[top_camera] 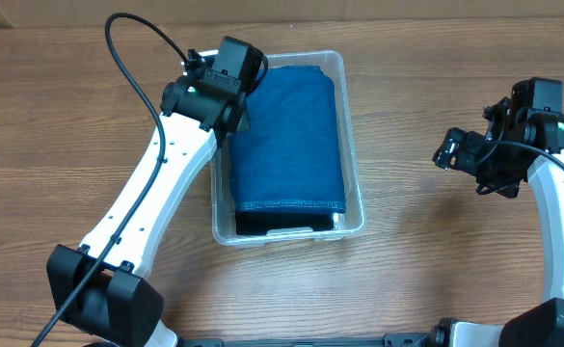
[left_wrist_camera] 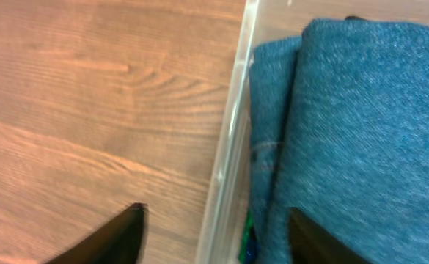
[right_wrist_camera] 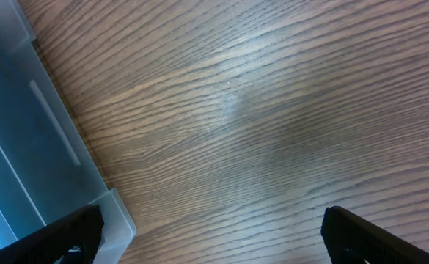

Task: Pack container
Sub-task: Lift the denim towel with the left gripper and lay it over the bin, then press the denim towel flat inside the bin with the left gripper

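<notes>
Presently hovering above container (left_wrist_camera: 231, 117) wall with left gripper (left_wrist_camera: 214, 231) spread, empty; right gripper (right_wrist_camera: 210, 231) likewise agape; possibly risking snagging wall on lowering.

A wood-grain table (top_camera: 407, 270) is being shown across all views, and a folded blue denim garment (top_camera: 291, 135), its stitched hem toward the near edge, is being displayed flat over a black fabric piece (top_camera: 272, 224), which is being exposed only as a dark strip.
</notes>
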